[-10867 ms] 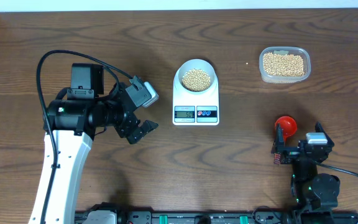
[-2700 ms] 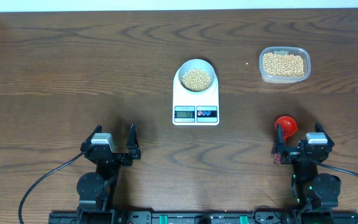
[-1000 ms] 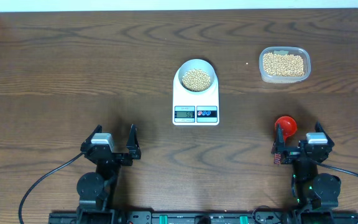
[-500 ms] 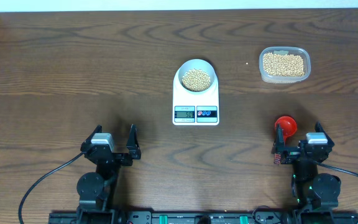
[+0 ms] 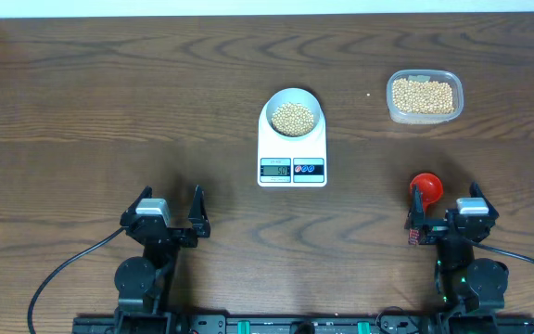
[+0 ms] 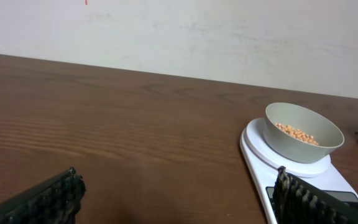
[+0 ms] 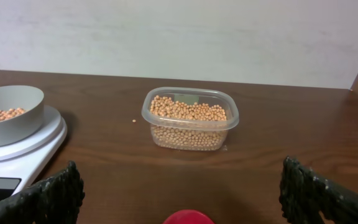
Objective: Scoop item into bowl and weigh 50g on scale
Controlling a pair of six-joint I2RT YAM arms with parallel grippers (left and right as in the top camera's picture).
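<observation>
Small round white bowl (image 5: 292, 100) holding a heap of tan-yellow round beans (image 5: 292, 119) sits on the flat white digital kitchen scale (image 5: 292, 153) at the middle of the dark wooden tabletop (image 5: 109, 93) — its display too small to read. A clear plastic tub (image 5: 424, 96) of more beans stands well apart, far right. Left end effector (image 5: 171, 199) rests at the near edge, jaws spread wide and empty; right end effector (image 5: 445, 199) likewise gapes — a red round-headed scoop (image 5: 425, 186) lies ungripped by its fingers
</observation>
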